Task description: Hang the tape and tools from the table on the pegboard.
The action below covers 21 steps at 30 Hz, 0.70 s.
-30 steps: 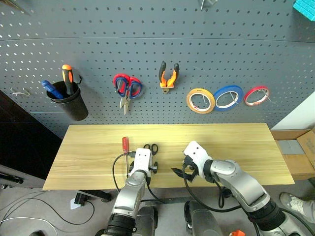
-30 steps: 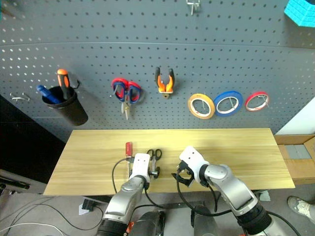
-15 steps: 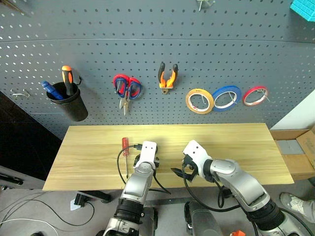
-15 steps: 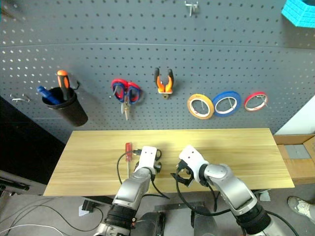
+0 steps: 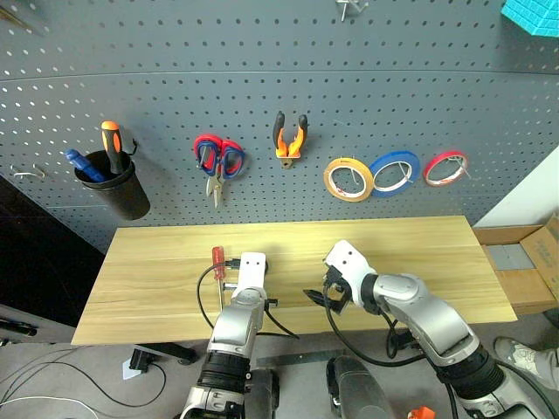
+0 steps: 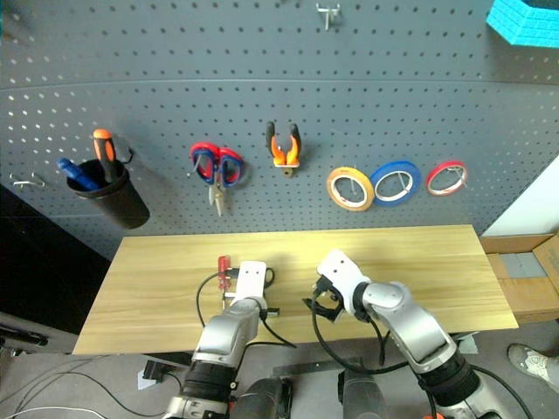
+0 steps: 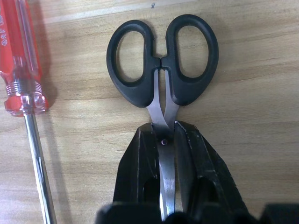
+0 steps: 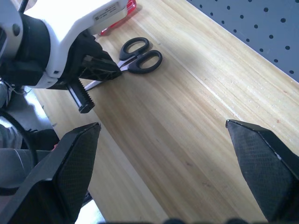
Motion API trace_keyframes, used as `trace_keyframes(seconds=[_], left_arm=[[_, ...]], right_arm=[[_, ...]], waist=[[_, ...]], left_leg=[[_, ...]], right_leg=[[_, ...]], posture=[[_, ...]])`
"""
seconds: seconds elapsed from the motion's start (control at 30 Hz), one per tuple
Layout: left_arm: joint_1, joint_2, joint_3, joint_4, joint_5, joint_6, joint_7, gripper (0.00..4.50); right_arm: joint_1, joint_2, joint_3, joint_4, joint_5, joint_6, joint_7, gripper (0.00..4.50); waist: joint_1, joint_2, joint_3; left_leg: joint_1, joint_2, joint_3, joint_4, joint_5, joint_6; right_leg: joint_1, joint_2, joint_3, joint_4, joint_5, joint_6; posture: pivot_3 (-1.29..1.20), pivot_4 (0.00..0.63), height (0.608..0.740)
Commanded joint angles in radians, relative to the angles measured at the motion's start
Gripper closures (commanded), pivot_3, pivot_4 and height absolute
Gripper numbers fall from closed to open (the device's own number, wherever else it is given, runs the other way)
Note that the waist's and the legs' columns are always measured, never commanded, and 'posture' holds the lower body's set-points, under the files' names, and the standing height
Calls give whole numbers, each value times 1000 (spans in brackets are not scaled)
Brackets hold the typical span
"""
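Small black-handled scissors lie flat on the light wood table. My left gripper is shut on their blades just below the pivot, handles pointing away from it. A slim red-handled screwdriver lies right beside them, also seen as the screwdriver from the head. My right gripper hovers open over bare wood to the right of the scissors. On the dark grey pegboard hang the orange-and-black pliers and the yellow-tan tape.
Also on the board hang a blue tape ring, a red tape ring, red-and-blue scissors and a black cup holding an orange-handled screwdriver. A cardboard box sits past the table's right end.
My left gripper has gone from open to shut on the scissors' blades, its wrist tipping further down over them. The right gripper has stayed open and begun to rise slightly. The head view has shifted slightly.
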Motion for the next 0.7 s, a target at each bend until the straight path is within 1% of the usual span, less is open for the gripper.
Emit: trace_keyframes(seconds=[0.03,0.13,0.2,0.27,0.33,0.37,0.4,0.43,0.53,0.7], left_arm=[[52,23,-37,12,7,-46,-54,4315],[79,99,-87,-90,40,-255,-110,4314],[103,120,-96,-137,48,-356,-118,4315],[149,139,-91,-226,54,-466,-119,4314],[192,165,-78,-317,74,-590,-105,4314],[207,174,-74,-349,81,-663,-101,4314],[221,170,-61,-377,66,-723,-104,4314],[231,156,-46,-401,32,-787,-112,4314],[249,188,-52,-426,46,-873,-155,4314],[258,222,-49,-492,110,-932,-166,4314]], right_arm=[[-42,22,-41,-40,46,-31,42,0],[-61,65,-115,-154,239,-16,165,0],[-64,60,-137,-198,309,-1,214,0],[-82,51,-139,-228,354,0,251,0],[-112,50,-135,-231,370,-2,262,0],[-126,51,-135,-219,369,-7,260,0],[-139,55,-135,-208,369,-11,257,0],[-147,56,-135,-198,369,-17,258,0],[-165,48,-122,-178,367,-35,278,0],[-180,12,-92,-170,362,-66,340,0]], waist=[[2,1,0],[1,1,1],[6,2,1],[14,1,1],[25,1,1],[26,2,1],[29,2,0],[31,2,0],[32,2,-5],[31,0,-8]], left_leg=[[0,0,0,0,0,0],[-3,0,0,0,0,0],[-8,1,-1,-1,0,0],[-12,0,-3,0,0,0],[-16,0,-4,1,0,0],[-18,0,-3,1,0,0],[-20,0,-3,1,0,0],[-21,0,-2,1,0,0],[-21,0,-2,0,0,0],[-21,-1,0,1,0,0]], right_leg=[[0,0,0,0,0,0],[-4,0,1,0,0,0],[-8,0,1,0,0,0],[-10,0,1,-2,0,0],[-13,0,0,-3,1,-1],[-15,0,1,-3,3,-5],[-18,0,1,-2,4,-6],[-20,0,1,-2,4,-6],[-21,0,1,-1,4,-6],[-21,0,-1,0,4,-6]], posture=[[-100,244,740],[-102,230,740],[-97,209,740],[-92,196,740],[-88,190,740],[-82,180,740],[-82,180,740],[-79,164,740],[-76,152,740],[-75,132,740]])
